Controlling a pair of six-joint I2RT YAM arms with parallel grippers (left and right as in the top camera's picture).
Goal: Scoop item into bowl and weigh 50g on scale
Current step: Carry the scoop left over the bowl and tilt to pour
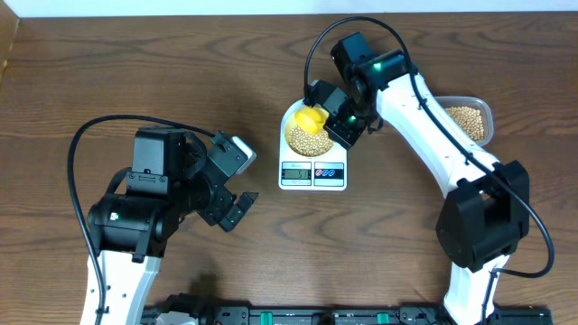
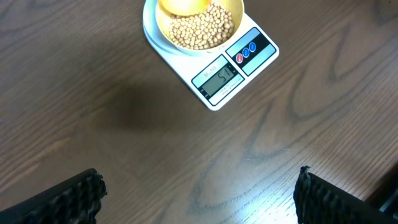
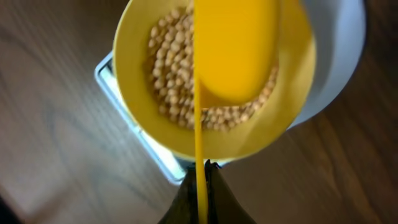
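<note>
The left hand (image 2: pixel 198 200) hovers over bare table (image 1: pixel 181 72), left of the scale and a little nearer. Its fingers (image 2: pixel 62 198) are spread wide apart with nothing between them, so it has no part in the work just now.

To its right the scale (image 1: pixel 313 173) sits near the middle of the table with its display facing the near edge. The bowl (image 2: pixel 236 17) stands on its platform. The beans (image 2: pixel 199 30) cover the bottom of the bowl in a fair heap. From the left wrist view the display looks like fifty-one, but the digits are too small to be sure.

A yellow measuring spoon (image 3: pixel 236 53) sits over the far side of the bowl, above the beans. I cannot tell whether it touches them. The right hand (image 3: pixel 200 186) reaches in from the right, its fingers pressed together on the spoon's thin handle.

Far right on the table, well apart from the scale, is a clear tub (image 1: pixel 488 108) holding more beans.

The scooping looks nearly done, and the step in hand is trimming the weight to the target. Next, the spoon should be lifted clear of the bowl so that it adds nothing to the reading. Then the display should be checked. If it reads slightly high, a few beans need to come out with a shallow, careful dip.
</note>
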